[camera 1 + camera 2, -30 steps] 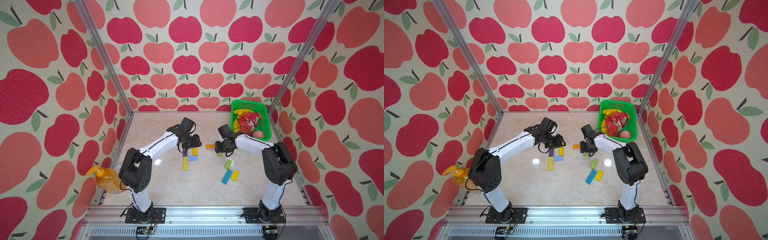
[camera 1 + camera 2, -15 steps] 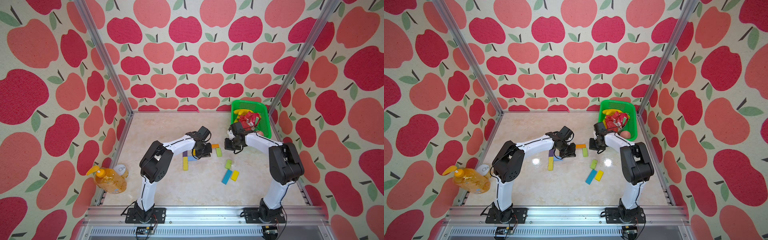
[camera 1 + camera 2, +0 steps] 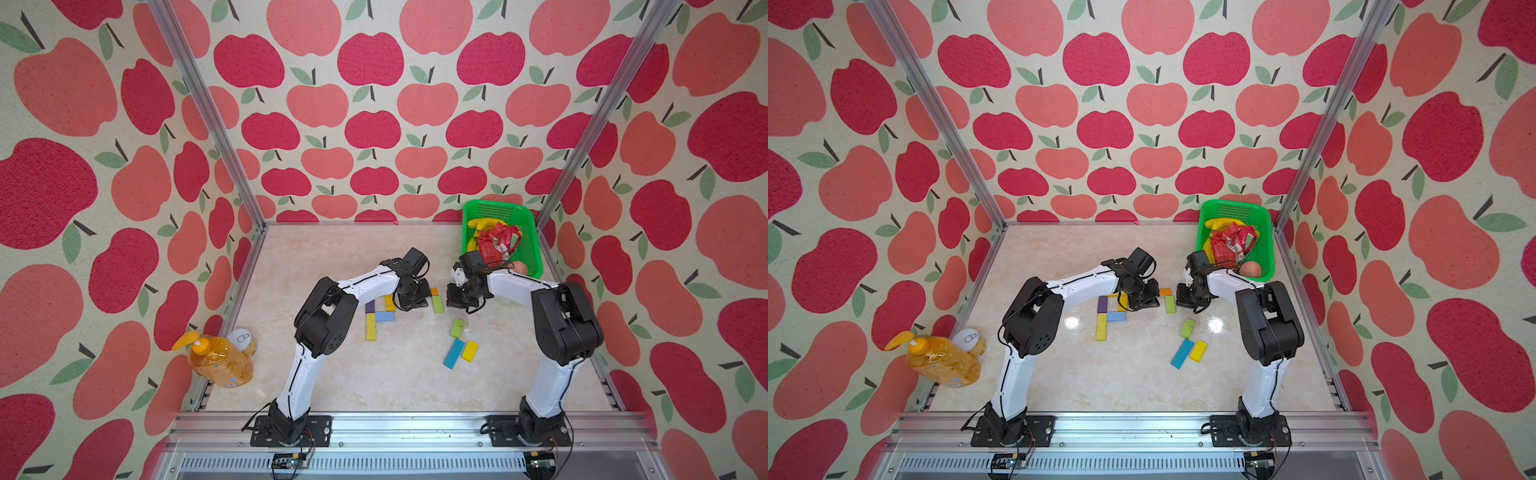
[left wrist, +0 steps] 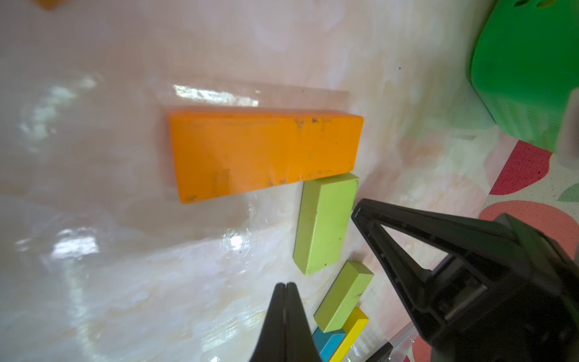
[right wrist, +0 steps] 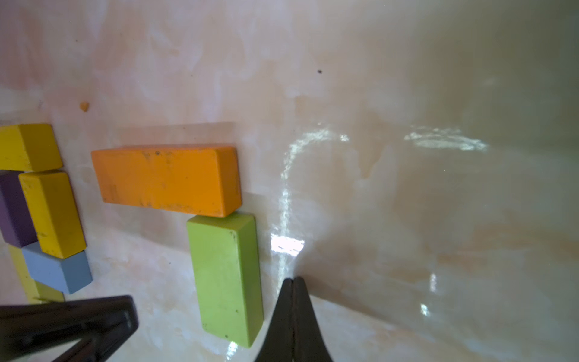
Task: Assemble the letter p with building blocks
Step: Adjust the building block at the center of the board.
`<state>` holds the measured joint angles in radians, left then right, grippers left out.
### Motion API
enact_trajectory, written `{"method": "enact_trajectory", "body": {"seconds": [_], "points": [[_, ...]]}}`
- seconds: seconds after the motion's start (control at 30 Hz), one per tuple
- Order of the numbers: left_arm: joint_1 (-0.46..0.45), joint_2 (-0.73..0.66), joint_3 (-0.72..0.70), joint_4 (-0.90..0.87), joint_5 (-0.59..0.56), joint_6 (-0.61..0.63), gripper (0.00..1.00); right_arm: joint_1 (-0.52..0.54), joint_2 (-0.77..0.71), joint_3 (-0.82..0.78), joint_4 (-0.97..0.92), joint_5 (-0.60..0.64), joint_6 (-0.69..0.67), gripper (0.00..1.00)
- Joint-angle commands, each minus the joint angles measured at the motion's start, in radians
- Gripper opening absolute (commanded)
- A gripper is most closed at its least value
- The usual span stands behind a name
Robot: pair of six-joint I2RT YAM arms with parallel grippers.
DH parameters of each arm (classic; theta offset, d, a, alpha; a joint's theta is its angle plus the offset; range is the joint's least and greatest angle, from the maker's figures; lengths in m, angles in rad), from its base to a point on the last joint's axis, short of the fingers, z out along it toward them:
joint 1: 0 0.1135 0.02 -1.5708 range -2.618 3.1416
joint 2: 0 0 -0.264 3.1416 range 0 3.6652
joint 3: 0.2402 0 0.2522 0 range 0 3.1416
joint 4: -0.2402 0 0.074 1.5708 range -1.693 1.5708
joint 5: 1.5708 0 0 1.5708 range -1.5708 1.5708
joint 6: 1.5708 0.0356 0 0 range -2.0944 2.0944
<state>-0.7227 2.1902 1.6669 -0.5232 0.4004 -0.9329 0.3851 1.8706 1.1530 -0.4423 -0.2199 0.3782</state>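
Left gripper (image 4: 285,286) pinched shut and empty, right gripper (image 5: 293,280) likewise closed on nothing, orange block (image 5: 166,178) touching a light green block (image 5: 227,279) between them, mid-worktop (image 3: 395,374).

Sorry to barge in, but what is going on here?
Two robot arms are laying out letter P from building blocks. One P-shaped figure in yellow, purple and light blue lies flat. The left end effector and right end effector are shut and empty, flanking an orange block butted against a light green block.
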Motion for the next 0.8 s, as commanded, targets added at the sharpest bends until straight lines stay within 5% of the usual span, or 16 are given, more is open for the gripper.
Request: {"method": "enact_trajectory", "body": {"seconds": [0.0, 0.77], "points": [[0.000, 0.041, 0.035, -0.028, -0.004, -0.031, 0.00, -0.004, 0.020, -0.007, 0.002, -0.051, -0.013, 0.00], [0.018, 0.100, 0.050, 0.017, 0.054, -0.070, 0.00, -0.003, 0.071, 0.017, -0.029, -0.079, -0.023, 0.00]]}}
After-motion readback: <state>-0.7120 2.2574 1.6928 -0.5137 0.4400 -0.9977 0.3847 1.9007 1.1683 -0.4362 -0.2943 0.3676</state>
